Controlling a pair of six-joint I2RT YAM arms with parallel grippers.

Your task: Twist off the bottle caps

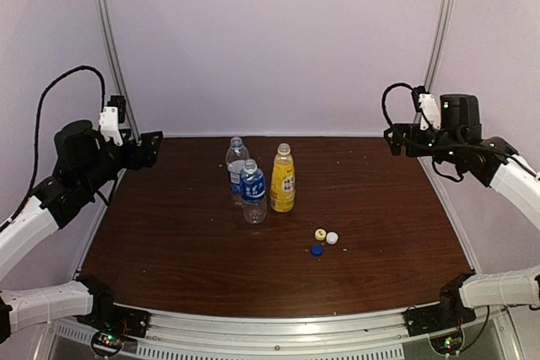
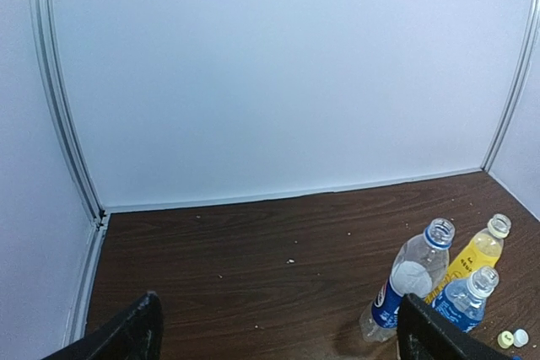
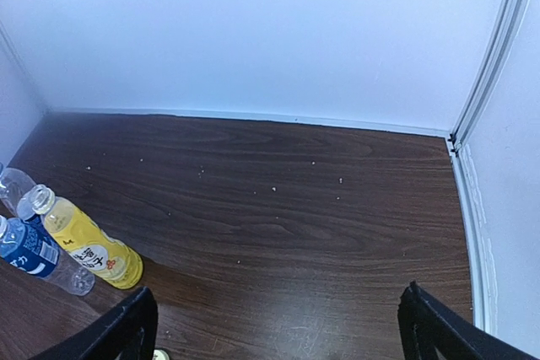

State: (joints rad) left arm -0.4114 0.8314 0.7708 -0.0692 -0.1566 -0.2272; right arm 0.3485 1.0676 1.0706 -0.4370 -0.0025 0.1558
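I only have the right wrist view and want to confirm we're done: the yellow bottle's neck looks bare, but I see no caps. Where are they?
Observer: The top view shows all three lying on the table, nearer the arms than the bottles and to their right: yellow cap, white cap, blue cap.
Operator: The clear bottles are cut off at my left edge. Open too?
Observer: Yes. In the left wrist view the taller clear bottle and the shorter clear bottle both have bare necks.
Operator: And the left hand?
Observer: The left hand is open and empty, raised at the table's far left corner.
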